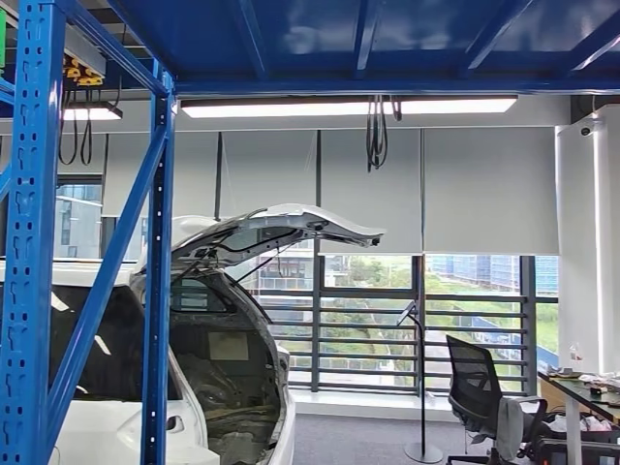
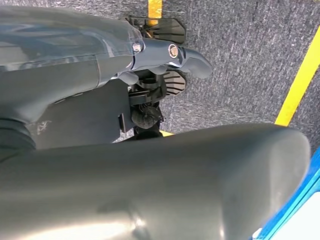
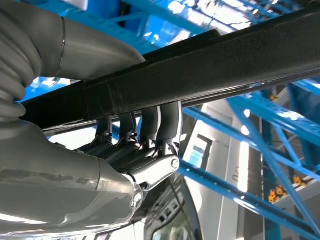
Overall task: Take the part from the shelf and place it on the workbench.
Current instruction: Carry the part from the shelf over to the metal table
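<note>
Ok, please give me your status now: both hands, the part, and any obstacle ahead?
Right hand grips the black part, fingers curled around it. Left hand hangs over the floor, empty. Ahead: blue shelf frame, white car.

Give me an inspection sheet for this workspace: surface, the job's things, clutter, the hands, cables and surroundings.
Surface: a desk edge at far right of the head view, with small items too small to identify; whether it is the workbench cannot be told.
Job's things: a long black bar, seemingly the part, in the right robot hand.
Clutter: small items on the desk and things piled beneath it.
Hands: right fingers curl around the bar; left robot hand hangs over grey carpet with yellow floor lines, holding nothing seen; its finger pose is unclear.
Cables: black loops hang from the ceiling.
Surroundings: blue shelf frame, white car with hatch raised, office chair, windows with blinds.
</note>
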